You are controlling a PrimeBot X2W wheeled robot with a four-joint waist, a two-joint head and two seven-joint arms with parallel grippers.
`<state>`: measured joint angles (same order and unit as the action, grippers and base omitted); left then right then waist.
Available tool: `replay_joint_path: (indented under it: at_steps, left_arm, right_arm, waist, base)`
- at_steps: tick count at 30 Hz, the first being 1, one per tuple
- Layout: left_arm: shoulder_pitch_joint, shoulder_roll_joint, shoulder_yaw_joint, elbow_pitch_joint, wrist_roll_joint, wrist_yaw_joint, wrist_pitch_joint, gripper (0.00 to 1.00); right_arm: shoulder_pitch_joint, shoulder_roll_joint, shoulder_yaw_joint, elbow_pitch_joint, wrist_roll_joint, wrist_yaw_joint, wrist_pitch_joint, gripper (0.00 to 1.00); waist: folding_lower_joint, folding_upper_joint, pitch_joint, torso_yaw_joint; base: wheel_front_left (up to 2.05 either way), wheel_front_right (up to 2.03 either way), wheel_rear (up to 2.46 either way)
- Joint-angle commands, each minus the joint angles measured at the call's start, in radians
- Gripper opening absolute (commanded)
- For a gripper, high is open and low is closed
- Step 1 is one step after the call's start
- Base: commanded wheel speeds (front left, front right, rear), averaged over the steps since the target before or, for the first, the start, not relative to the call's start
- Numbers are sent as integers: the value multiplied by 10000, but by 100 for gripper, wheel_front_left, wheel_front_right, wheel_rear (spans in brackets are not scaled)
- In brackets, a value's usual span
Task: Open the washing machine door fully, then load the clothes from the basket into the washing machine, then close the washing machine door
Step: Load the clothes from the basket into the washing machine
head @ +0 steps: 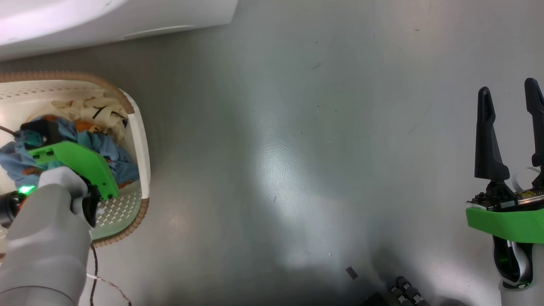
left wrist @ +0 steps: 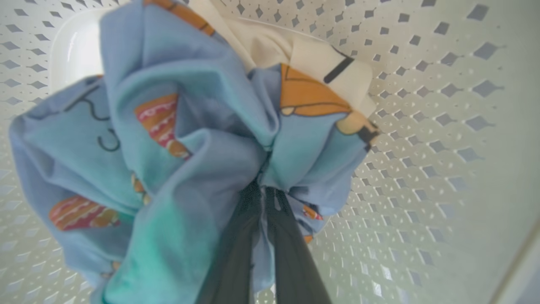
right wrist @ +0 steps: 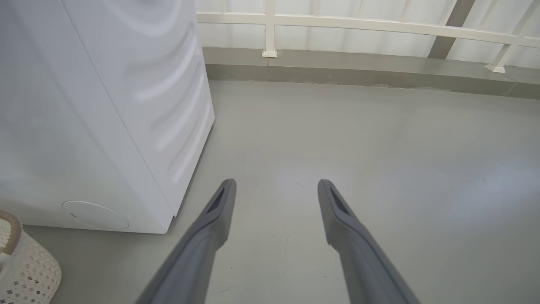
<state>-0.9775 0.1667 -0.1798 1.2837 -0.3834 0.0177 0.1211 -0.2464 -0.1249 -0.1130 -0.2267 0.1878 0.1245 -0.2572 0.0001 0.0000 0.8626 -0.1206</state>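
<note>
Washing machine [right wrist: 105, 126]: big white box standing just behind the basket, its round service flap [right wrist: 95, 215] low on the front, on the basket's side.
Floor [head: 297, 170]: grey and glossy, running out to the right of the basket.
Basket [head: 142, 140]: cream-white perforated plastic with a brown woven-look rim, standing on the floor.
Clothes [left wrist: 190, 147]: inside the basket, bunched up. They are mostly light blue fabric with orange-red prints.
Cream-white piece [left wrist: 295, 50]: inside the basket, lying against the far side of the blue bundle.
Left gripper [left wrist: 263, 190]: down inside the basket, its two dark fingers pinched together on a gathered fold of the blue fabric.
Right gripper [head: 508, 85]: well apart from the basket, over bare floor, its fingers spread wide and holding nothing.
Handling: probably light, soft and limp. The cloth will sag and trail from the pinch, and loose ends may catch on the basket's rim.
Where to hold: a thick gathered fold near the middle of the bundle, as here, seems safest. A thin edge could slide out.
Step in hand: likely lifting the blue garment out of the basket for loading.
</note>
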Motion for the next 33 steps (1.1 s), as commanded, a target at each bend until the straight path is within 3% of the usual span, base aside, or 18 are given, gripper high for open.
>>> replay_joint_path:
  at_steps: [1,16,27,33]
  left_arm:
    - [199,395,132,-4,-119,52,-129,0]
    - [525,52,31,25,-299,-128,-1342,0]
    - [1347,-188,108,-71,-533,-365,-3369,0]
    - [2135,-354,309,-758,-679,-407,-3807,0]
  right_arm:
    - [222,-77,134,-255,94,62,-46,100]
    - [240,-186,46,-122,24,62,-46,100]
    - [623,-332,-28,34,-103,62,-46,100]
    - [975,-449,-28,176,-173,62,-46,100]
  waist:
    - [-1,0,2,40]
    - [-1,0,-483,263]
    - [-1,0,-1746,609]
    - [-1,0,-2604,885]
  base:
    - [0,0,0]
    - [0,0,0]
    - [0,0,0]
    - [0,0,0]
